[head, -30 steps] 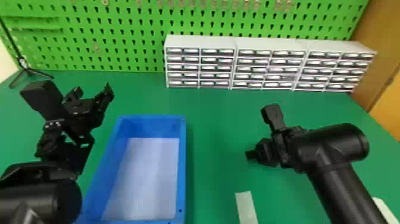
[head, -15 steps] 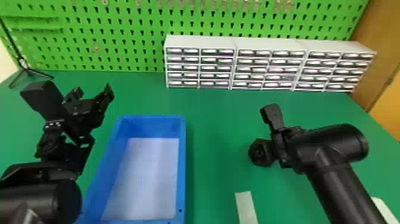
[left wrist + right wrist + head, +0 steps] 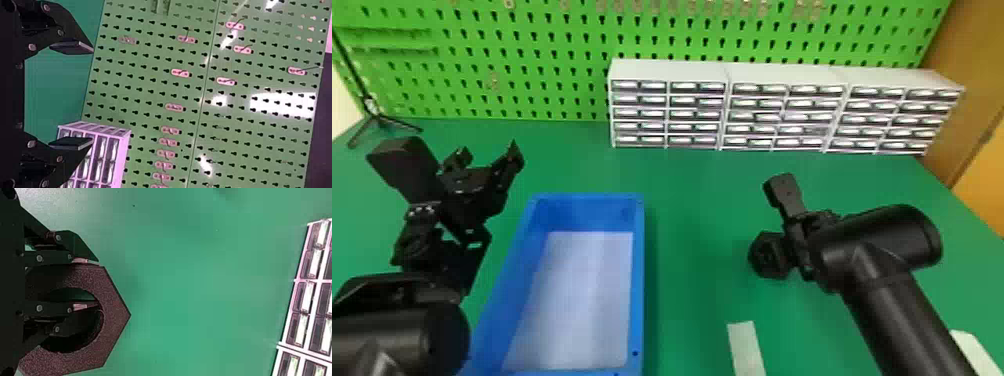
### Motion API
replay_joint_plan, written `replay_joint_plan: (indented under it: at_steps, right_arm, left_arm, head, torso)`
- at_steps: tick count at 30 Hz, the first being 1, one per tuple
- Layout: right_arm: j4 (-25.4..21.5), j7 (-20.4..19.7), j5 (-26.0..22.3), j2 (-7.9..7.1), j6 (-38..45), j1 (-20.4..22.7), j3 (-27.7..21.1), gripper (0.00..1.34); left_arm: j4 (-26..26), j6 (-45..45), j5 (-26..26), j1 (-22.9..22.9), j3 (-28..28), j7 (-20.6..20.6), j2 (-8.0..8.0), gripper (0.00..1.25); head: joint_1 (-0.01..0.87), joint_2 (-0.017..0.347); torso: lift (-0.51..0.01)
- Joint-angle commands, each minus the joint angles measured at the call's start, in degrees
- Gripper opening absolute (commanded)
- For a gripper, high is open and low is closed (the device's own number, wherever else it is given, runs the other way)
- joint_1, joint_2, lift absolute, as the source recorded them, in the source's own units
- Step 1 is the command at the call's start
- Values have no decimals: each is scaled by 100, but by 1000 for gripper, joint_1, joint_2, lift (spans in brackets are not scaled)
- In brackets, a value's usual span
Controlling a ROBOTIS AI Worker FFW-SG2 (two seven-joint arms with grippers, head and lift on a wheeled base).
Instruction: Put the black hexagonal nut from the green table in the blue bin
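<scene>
Black hexagonal nut (image 3: 113, 319): in the right gripper (image 3: 799, 245), its face with the round hole turned toward the wrist camera; whether it touches the table cannot be told
Right gripper: clenched on one wall of the nut, one finger along its outer edge, the other in the hole
Left gripper (image 3: 488, 156): released, two fingers spread wide with nothing between them, near the bin's far left corner
Bin, blue, rectangular, with a pale floor (image 3: 639, 280): well apart from the right gripper, on its left, and between the two grippers
Table, green (image 3: 692, 250): beneath both grippers
Strip, flat and white (image 3: 746, 347): on the table, nearer the robot than the right gripper
Drawer cabinets, white (image 3: 672, 68): beyond the right gripper, before the green perforated pegboard (image 3: 547, 55)
</scene>
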Motion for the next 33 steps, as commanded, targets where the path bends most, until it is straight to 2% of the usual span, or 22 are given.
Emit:
replay_joint_plan:
  at_steps: [1, 16, 23, 27, 33]
  right_arm:
    - [-35, -1, 13, 0, -9, 0, -14, 281]
    - [-492, 96, 110, -61, -747, 193, -734, 282]
    - [-861, 96, 118, -35, -1503, 307, -1121, 282]
    - [-923, 69, -224, 36, -2522, 439, -1437, 282]
    - [-923, -344, -1235, 167, -4060, 685, -1648, 282]
  left_arm:
    - [-4, 0, 9, 8, 2, 0, 0, 815]
    - [32, 26, 124, 35, 2, 0, 0, 815]
    - [40, 18, 124, 35, 2, 0, -9, 815]
    - [40, 26, 124, 35, -7, 0, 0, 815]
    - [40, 26, 115, 26, 2, 9, 0, 815]
  head:
    - [692, 8]
    - [692, 8]
    - [692, 8]
    - [692, 8]
    - [692, 8]
  torso:
    - [-97]
    - [-97]
    - [-97]
    - [-97]
    - [-97]
